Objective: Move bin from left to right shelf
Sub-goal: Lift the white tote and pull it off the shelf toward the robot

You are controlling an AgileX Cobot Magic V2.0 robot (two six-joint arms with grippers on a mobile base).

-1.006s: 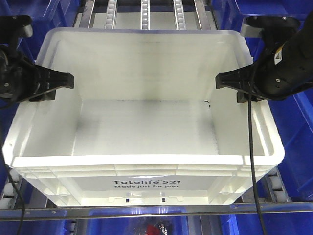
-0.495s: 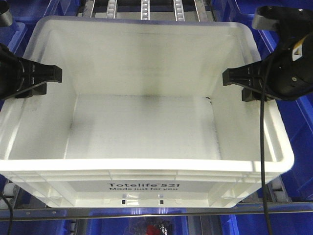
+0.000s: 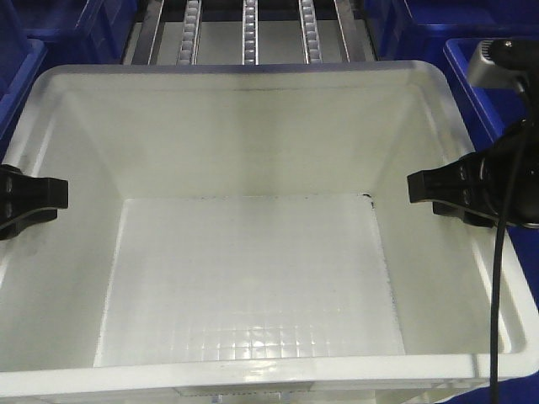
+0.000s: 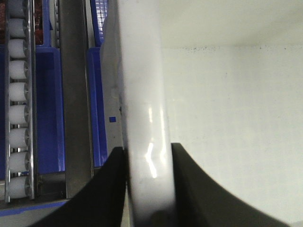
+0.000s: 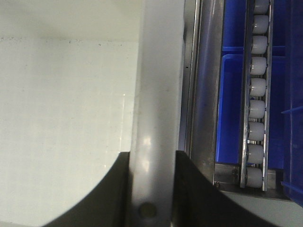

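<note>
The white bin (image 3: 244, 135) fills the front view, and I look down onto its gridded floor. My left gripper (image 3: 38, 202) is shut on the bin's left rim, my right gripper (image 3: 438, 189) on its right rim. In the left wrist view the black fingers (image 4: 111, 189) of the left gripper (image 4: 148, 156) pinch the thick rim (image 4: 142, 85) from both sides. The right wrist view shows the right gripper (image 5: 152, 158) clamped the same way on the rim (image 5: 158, 71). Roller rails (image 3: 250, 29) of a flow-rack shelf run behind the bin. I cannot tell which shelf this is.
Dark blue totes stand at the upper left (image 3: 17, 50) and upper right (image 3: 497, 59). A roller rail (image 4: 18, 109) and a blue tote (image 4: 47, 109) lie below the bin's left side. Another rail (image 5: 257, 94) and a blue tote (image 5: 229, 104) lie below its right.
The bin has come up and closer to the camera, and its printed front and the steel crossbeam have left the view. Both grippers stayed shut on the rims and moved with it.
</note>
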